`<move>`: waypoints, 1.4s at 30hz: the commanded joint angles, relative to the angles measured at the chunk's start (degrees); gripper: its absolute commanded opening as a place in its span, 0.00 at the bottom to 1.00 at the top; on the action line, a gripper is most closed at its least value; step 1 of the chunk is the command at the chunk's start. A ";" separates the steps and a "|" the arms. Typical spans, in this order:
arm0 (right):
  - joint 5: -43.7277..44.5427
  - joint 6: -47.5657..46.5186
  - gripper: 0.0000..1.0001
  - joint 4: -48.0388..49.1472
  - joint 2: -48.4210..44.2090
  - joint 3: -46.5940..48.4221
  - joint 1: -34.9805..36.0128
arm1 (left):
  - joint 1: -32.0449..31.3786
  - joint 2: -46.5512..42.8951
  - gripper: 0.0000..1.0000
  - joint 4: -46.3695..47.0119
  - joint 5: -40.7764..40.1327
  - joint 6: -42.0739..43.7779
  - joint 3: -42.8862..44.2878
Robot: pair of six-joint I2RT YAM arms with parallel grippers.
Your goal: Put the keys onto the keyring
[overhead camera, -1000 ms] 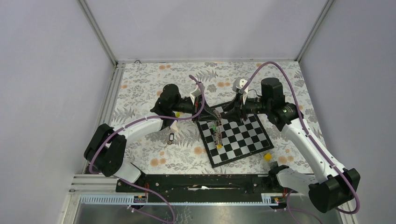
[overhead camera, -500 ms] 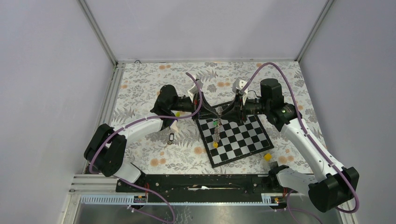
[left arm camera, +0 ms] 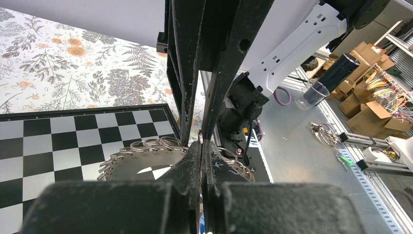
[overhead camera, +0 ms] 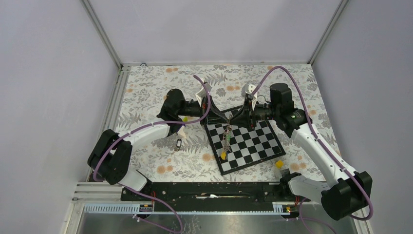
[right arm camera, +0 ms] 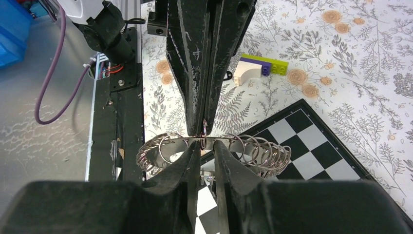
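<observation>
keyring (overhead camera: 228,118) over chessboard (overhead camera: 255,146), key (overhead camera: 178,144) left of it

the keyring (right arm camera: 258,151) sits half hidden behind the right gripper (right arm camera: 203,146), hanging keys (overhead camera: 227,138) too small.

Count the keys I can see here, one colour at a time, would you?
Green key: 1
Yellow key: 1
Black key: 1
Total: 3 keys in view
</observation>
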 commanded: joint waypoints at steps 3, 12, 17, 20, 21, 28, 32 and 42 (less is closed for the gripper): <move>-2.30 1.70 0.11 3.60 0.24 -0.16 -0.25 | 0.20 -1.24 0.00 5.96 -1.08 -1.00 0.19; 1.79 -4.06 0.00 -5.65 1.07 5.41 0.63 | 0.29 -2.86 0.14 -6.37 -0.24 10.82 2.48; 6.05 -7.68 0.00 -12.15 2.53 8.20 3.00 | 0.30 -2.83 0.33 -27.81 -1.04 28.71 9.96; 7.34 -8.41 0.00 -14.19 3.24 8.94 3.48 | 0.33 -2.70 0.40 -34.59 -1.19 35.37 12.50; 7.57 -8.54 0.00 -14.82 3.45 9.22 3.60 | 0.30 -2.67 0.41 -35.47 -1.07 36.16 12.95; 7.61 -8.01 0.00 -15.09 4.00 9.78 3.71 | -0.10 -1.76 0.41 -38.52 1.13 39.83 14.02; 7.37 -7.59 0.00 -14.74 4.55 9.78 3.82 | -0.71 -1.55 0.38 -39.70 0.93 41.56 14.38; 7.26 -6.44 0.00 -13.23 5.00 8.91 3.91 | -2.55 -0.32 0.32 -39.76 0.06 41.93 14.91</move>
